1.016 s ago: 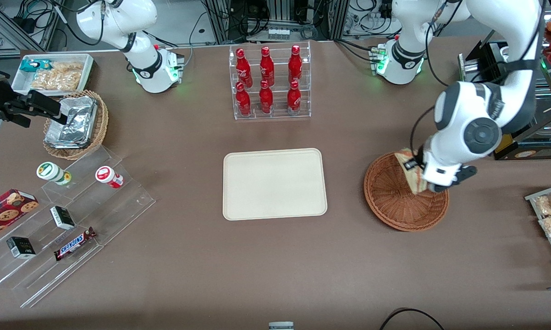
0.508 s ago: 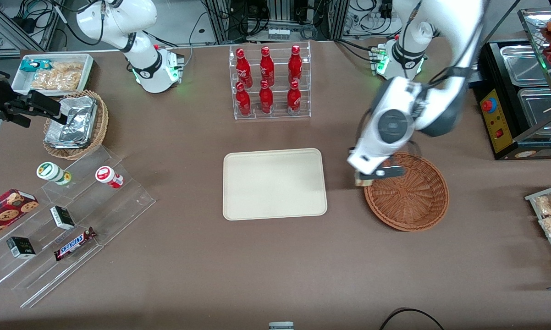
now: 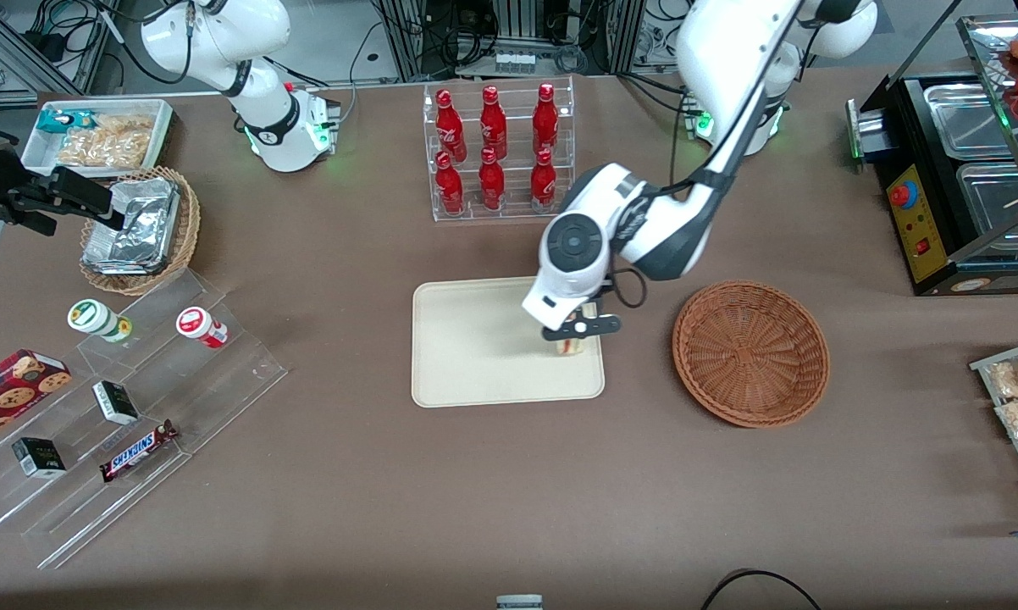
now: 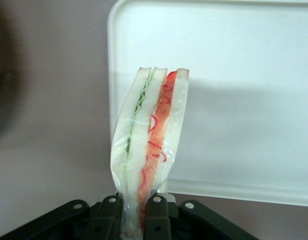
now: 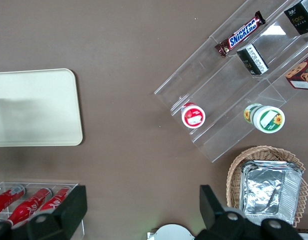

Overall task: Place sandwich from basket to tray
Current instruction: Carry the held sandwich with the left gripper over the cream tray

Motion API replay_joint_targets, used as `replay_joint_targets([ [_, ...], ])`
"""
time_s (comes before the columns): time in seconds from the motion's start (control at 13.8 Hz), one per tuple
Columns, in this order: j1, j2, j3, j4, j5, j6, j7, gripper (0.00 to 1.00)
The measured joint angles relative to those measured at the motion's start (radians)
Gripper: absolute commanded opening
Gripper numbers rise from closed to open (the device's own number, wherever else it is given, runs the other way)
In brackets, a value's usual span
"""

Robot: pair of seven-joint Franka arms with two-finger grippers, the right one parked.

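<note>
My left gripper [image 3: 572, 337] hangs over the cream tray [image 3: 475, 356], at the tray's end nearest the basket, and is shut on the sandwich [image 3: 570, 346]. In the left wrist view the sandwich [image 4: 151, 135], a plastic-wrapped wedge of white bread with green and red-orange filling, sticks out from between the gripper's [image 4: 136, 220] black fingers [image 4: 159, 215], above the tray's rim [image 4: 111, 100]. The reddish-brown wicker basket [image 3: 751, 352] stands empty beside the tray, toward the working arm's end of the table.
A clear rack of red bottles [image 3: 497, 151] stands farther from the front camera than the tray. A tan basket of foil packets [image 3: 141, 229], a white snack bin [image 3: 98, 135] and a stepped acrylic shelf with snacks [image 3: 119, 398] lie toward the parked arm's end. Metal food warmers [image 3: 958, 169] flank the working arm's end.
The gripper has carried the sandwich out of the basket, past its rim and over the tray's nearest end. The basket now holds nothing.
</note>
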Motion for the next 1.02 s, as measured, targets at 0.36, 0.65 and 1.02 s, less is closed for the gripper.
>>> replay_joint_targets([
  [0.36,-0.065,0.088,0.0,0.092,-0.002,0.079,-0.122,0.07],
  [0.65,-0.088,0.162,0.0,0.117,-0.002,0.153,-0.162,0.09],
  [1.02,-0.091,0.202,0.0,0.139,-0.004,0.162,-0.175,1.0],
])
